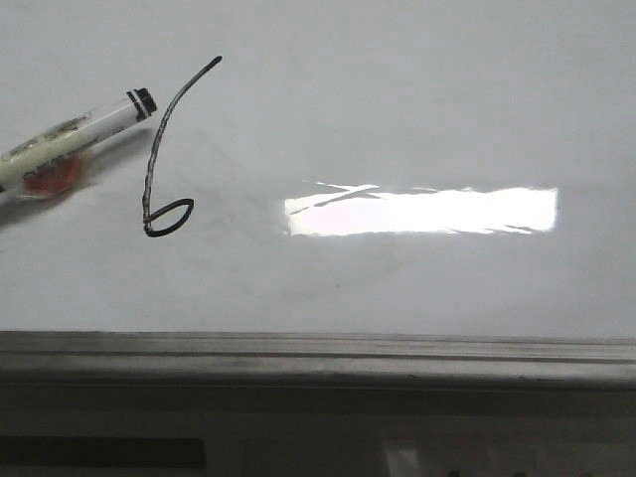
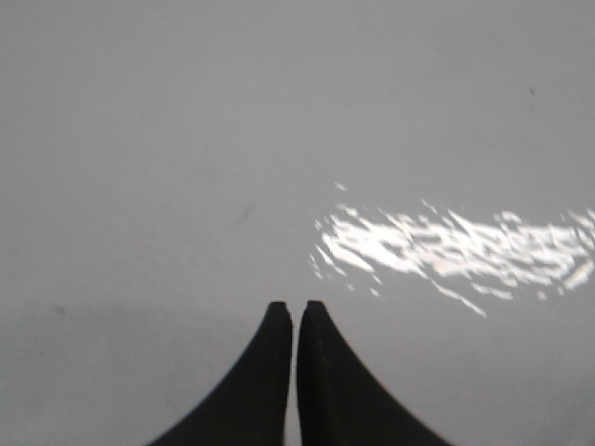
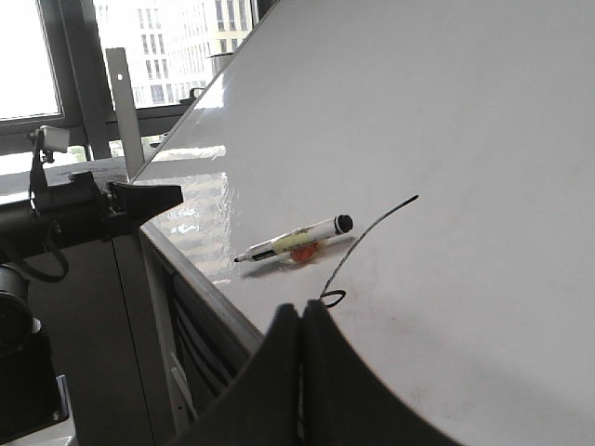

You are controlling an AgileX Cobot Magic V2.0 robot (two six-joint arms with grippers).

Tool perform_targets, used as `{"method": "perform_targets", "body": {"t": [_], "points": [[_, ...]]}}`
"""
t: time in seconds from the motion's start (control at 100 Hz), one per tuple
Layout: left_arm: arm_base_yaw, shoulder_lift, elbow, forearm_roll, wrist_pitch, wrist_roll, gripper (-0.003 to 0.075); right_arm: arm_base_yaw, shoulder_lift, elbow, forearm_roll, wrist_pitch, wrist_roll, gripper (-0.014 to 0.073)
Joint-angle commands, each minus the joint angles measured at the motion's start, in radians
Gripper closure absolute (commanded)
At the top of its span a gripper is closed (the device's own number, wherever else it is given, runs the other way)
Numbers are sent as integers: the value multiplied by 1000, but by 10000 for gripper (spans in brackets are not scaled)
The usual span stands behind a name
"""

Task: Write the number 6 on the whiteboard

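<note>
Black marker line forms the number 6 on the whiteboard: a long curved stem running down from about one o'clock to a small flattened loop at its foot, sitting in the board's left part in the front view. With the figure closed at the loop, the writing looks done.

At about ten o'clock from the loop lies the marker, flat on the board with its black end pointing toward the stem, near it but not touching. An orange blob sits against the marker's barrel; what it is cannot be told. Held to the board like that, the marker seems set down because it is no longer needed.

At three o'clock from the figure a bright glare shows on the glossy surface. A grey rail runs along the board's lower edge.

No container is in view.

Both arms hang clear of the figure. The left gripper has its jaws pressed together on nothing, over bare board. The right gripper is likewise clenched and empty.
</note>
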Motion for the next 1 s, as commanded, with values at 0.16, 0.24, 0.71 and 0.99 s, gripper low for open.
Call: {"method": "perform_targets", "body": {"t": [0.16,0.24,0.71,0.99], "points": [[36,-28,24,12,179,-123,741,1,7,-27,-13,-84,-8,657],[36,-28,22,21,249,-121,741,1,7,-27,-13,-84,-8,657],[36,-28,22,21,249,-121,741,1,7,-27,-13,-84,-8,657],[36,-28,22,21,249,-121,741,1,7,-27,-13,-84,-8,657]]}}
